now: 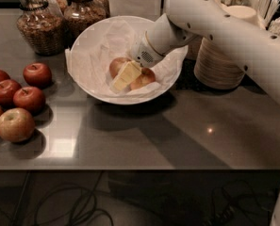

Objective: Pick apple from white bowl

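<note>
The white bowl point(90, 51), wide and lined with crinkled white paper, stands at the back middle of the dark counter. Two orange-red apples lie in its bottom. My gripper point(126, 76) reaches down into the bowl from the upper right and sits right on the apples. Its yellowish tip is in front of the apples, so one shows on each side of it. The white arm point(215, 27) crosses over the bowl's right rim.
Several darker red apples point(30, 98) and one paler apple point(15, 124) lie on the counter at the left. Two glass jars point(38, 25) stand behind the bowl. Stacked beige bowls point(219, 65) stand to its right, under the arm.
</note>
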Motion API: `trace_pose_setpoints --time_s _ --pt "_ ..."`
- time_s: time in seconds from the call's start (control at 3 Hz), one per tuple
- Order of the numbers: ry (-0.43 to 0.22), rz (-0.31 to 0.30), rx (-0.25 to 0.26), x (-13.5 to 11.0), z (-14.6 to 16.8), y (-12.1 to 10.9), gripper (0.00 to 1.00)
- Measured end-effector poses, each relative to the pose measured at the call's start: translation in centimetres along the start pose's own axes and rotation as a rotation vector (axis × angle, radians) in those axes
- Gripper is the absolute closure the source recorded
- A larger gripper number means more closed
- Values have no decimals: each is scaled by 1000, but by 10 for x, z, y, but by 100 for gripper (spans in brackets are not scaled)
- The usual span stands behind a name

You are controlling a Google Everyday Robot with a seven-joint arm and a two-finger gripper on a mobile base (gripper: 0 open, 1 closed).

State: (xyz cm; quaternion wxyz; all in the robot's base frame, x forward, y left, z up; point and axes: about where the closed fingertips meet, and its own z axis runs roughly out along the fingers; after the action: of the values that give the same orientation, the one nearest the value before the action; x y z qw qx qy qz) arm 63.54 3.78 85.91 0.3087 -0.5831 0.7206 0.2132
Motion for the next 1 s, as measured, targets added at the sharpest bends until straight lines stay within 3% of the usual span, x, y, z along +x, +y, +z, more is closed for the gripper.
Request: trace_pose_setpoints --time_s 1.0 --pt "2 -13 -18 0 5 0 87"
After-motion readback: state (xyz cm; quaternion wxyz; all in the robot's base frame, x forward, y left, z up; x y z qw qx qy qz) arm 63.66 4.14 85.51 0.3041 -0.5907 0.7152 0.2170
